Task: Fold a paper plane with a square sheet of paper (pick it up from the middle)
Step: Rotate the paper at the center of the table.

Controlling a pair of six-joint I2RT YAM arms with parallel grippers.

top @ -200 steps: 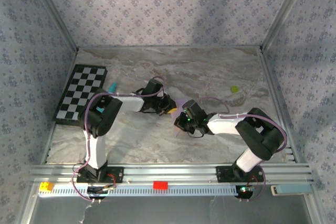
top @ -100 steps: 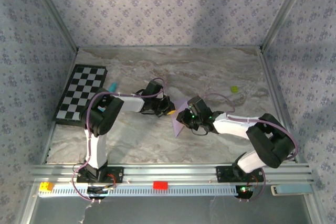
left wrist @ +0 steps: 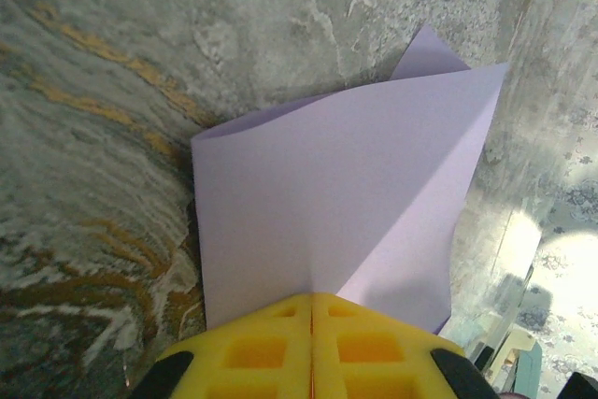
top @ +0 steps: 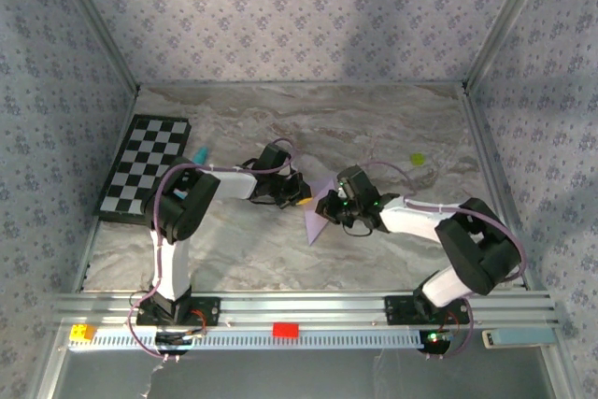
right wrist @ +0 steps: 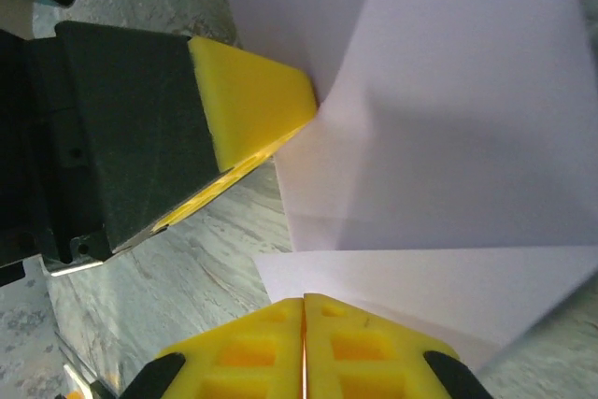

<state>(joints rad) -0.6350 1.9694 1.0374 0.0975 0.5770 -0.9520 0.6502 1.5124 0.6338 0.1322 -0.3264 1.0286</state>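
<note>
Both claws pinch the lilac paper, whose near flap now points towards seven o'clock. The right claw has edged towards one o'clock and re-clamped. Just beyond, the left claw stays pressed on the sheet, so folding looks underway.

- The square sheet of paper is thin, plain, pale lilac and unmarked.
- It is partly folded. The left wrist view shows one straight crease running across the sheet, and a corner of another layer shows behind its far edge.
- It is raised and tilted over the middle of the table, with one pointed corner towards the near side.
- The left gripper is clamped on one edge, and the right gripper is clamped on a lower flap.
</note>
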